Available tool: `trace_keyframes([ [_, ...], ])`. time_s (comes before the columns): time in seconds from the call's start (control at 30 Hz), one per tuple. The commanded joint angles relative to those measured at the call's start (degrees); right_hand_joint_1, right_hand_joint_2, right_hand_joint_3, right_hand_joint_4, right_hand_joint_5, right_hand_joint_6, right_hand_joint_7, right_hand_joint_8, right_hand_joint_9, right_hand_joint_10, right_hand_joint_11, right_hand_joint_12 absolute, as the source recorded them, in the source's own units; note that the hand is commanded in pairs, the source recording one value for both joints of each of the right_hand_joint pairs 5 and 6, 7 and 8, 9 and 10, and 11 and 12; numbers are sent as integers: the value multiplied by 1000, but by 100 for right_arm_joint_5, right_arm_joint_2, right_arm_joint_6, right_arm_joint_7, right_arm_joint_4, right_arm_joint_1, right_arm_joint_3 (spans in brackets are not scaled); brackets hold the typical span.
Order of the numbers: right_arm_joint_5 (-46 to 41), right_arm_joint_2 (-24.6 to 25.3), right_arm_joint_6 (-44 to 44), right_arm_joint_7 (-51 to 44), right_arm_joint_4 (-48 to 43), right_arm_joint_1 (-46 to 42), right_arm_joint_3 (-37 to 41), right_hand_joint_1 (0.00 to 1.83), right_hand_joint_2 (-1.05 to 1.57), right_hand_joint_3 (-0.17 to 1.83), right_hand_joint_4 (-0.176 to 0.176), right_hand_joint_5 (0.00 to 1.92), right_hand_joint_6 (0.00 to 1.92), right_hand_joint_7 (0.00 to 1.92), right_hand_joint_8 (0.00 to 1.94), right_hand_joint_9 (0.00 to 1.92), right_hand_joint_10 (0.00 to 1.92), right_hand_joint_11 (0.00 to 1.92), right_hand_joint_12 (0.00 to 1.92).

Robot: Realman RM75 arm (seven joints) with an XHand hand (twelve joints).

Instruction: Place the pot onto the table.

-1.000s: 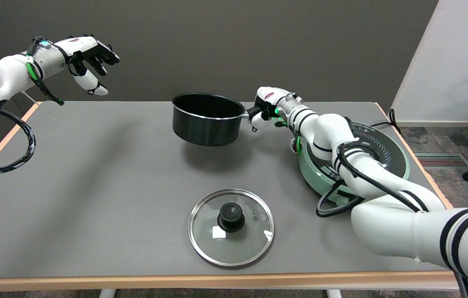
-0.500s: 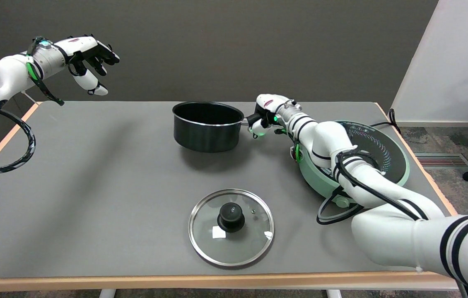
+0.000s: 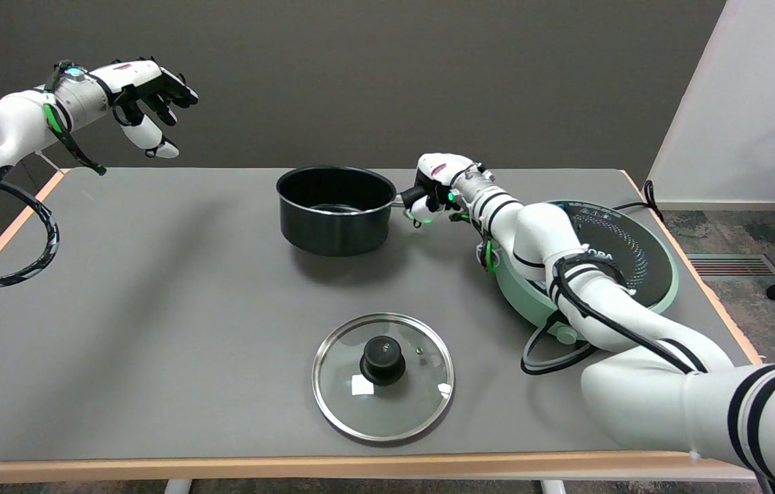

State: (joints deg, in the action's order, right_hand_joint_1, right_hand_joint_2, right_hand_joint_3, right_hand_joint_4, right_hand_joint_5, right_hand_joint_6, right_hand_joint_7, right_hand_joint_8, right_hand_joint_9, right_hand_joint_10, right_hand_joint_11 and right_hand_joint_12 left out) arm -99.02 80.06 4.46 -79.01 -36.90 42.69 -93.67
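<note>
The table (image 3: 154,309) is the largest thing here, a wide grey top that stretches out on all sides below the right hand (image 3: 437,185). Behind the hand, under its own arm, sits the round green cooktop (image 3: 624,250), near the table's edge. Just in front of the hand, toward the table's middle, is the black pot (image 3: 335,210), open and upright. Well apart from the hand, on the near side of the table, the glass lid (image 3: 383,376) lies flat with its black knob up.

The hand is closed around the pot's short handle (the handle itself is almost hidden by the fingers), so the pot reaches out from the hand, level with it. The base of the pot seems to meet its shadow on the table, so I judge that it rests on the surface or is only a little above it; the picture does not settle this fully.

The step in hand, I think, is the last part of the setting down. The next move asks for a gentle lowering if any gap remains, then for the fingers to open and the hand to draw back along the handle's line, without pushing or tipping the pot.
</note>
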Motion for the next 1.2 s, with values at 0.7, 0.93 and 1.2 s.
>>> trace_keyframes([
  [0.7,39,-4,52,5,-341,-327,27,1105,-275,1833,-176,282,282,282,282,282,282,282,282],
  [0.93,39,-23,52,5,-334,-327,30,1149,-315,1661,-176,102,102,102,102,102,102,102,102],
  [1.2,12,-157,116,16,-1033,-522,51,1225,-546,1178,-176,154,154,154,154,154,154,154,154],
])
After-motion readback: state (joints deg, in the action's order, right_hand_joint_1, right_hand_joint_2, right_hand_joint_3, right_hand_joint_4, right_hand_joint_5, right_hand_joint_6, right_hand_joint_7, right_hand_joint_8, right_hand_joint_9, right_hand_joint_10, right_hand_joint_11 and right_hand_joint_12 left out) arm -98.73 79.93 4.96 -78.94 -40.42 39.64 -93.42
